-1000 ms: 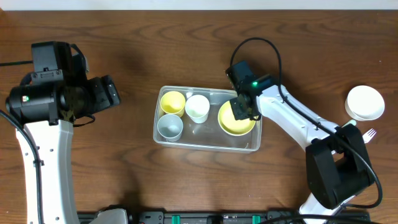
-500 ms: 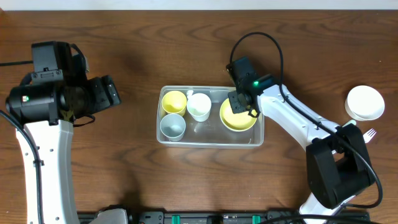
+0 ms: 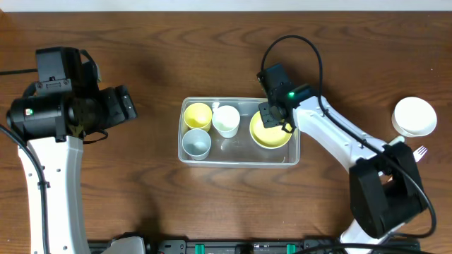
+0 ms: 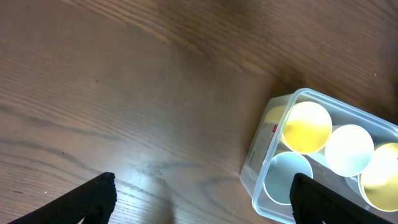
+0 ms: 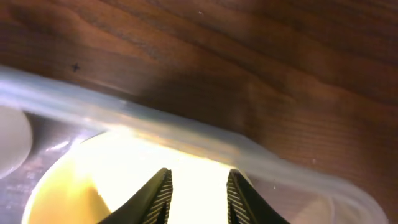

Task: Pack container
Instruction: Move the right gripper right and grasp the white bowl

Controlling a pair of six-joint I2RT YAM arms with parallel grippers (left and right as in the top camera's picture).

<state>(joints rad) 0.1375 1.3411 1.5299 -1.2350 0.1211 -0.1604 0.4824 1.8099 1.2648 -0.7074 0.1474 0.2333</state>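
While the right gripper hangs with fingers slightly apart over one yellow bowl, that bowl shares the single clear container, mid-table, with three cups: yellow cup, white cup, pale blue cup. The left gripper, well aside, is spread wide. One white bowl sits far right.

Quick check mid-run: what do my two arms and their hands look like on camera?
Both arms have white links with bulky black joint housings. The right arm carries a looping black cable and a green light beside the black right hand, whose fingers are black with ribbed inner faces. The left arm shows its own green light; the left hand is black.
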